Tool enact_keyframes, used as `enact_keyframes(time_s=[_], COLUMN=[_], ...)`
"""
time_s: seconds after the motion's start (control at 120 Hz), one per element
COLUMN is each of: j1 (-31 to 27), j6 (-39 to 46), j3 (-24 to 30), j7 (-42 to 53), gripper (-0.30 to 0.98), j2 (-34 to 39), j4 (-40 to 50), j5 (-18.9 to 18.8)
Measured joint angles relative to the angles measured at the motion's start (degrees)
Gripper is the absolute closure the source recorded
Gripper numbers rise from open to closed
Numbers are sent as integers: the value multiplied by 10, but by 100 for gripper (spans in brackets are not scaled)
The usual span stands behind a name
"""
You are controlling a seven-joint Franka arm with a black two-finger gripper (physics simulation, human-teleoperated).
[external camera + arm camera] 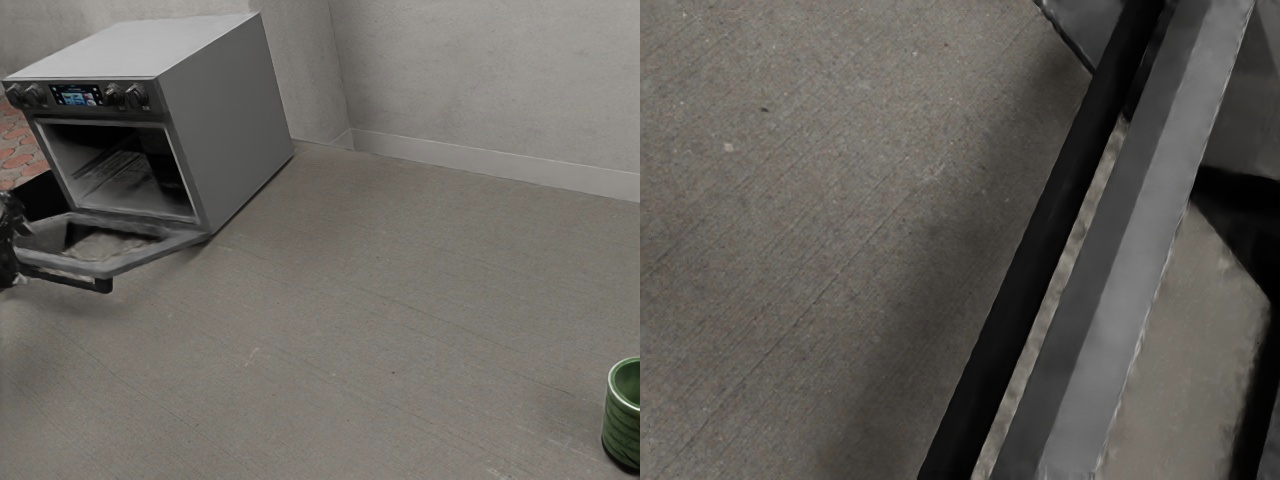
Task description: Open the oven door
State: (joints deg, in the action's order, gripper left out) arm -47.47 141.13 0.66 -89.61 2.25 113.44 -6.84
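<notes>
Long black bar handle (1047, 240) nearest in wrist view, fronting grey-framed oven door (150, 250), lowered wide from boxy grey oven (225, 125). Black end effector (9, 240) beside door; cannot tell opening or grip. Risks: overloading door by pressing further; snagging handle on retreat, dragging door upward.

One oven (228, 125) with four control knobs (113, 96), one lit display (76, 95), one door (150, 251) and one black bar handle (102, 285); one green cup (622, 425).

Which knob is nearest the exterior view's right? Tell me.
The knob by the oven's side wall; the display and other three knobs lie toward the exterior view's left.
</notes>
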Motion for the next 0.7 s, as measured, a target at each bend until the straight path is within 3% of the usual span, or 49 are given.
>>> enact_keyframes(time_s=[0.1, 0.183, 0.292, 0.375, 0.45, 0.567, 0.7], j1=[-14, -3, 141, 296, 389, 455, 466], j6=[0, -57, -239, -357, -442, -520, -562], j3=[-15, -12, -13, -34, -44, -44, -45], j7=[-1, -7, -53, -89, -117, -153, -188], gripper=[0, 0, 0, 0, 0, 0, 0], j2=[27, 42, 62, 101, 110, 107, 100], j4=[13, -43, -192, -221, -225, -220, -188], j5=[14, 58, 86, 99, 105, 116, 118])
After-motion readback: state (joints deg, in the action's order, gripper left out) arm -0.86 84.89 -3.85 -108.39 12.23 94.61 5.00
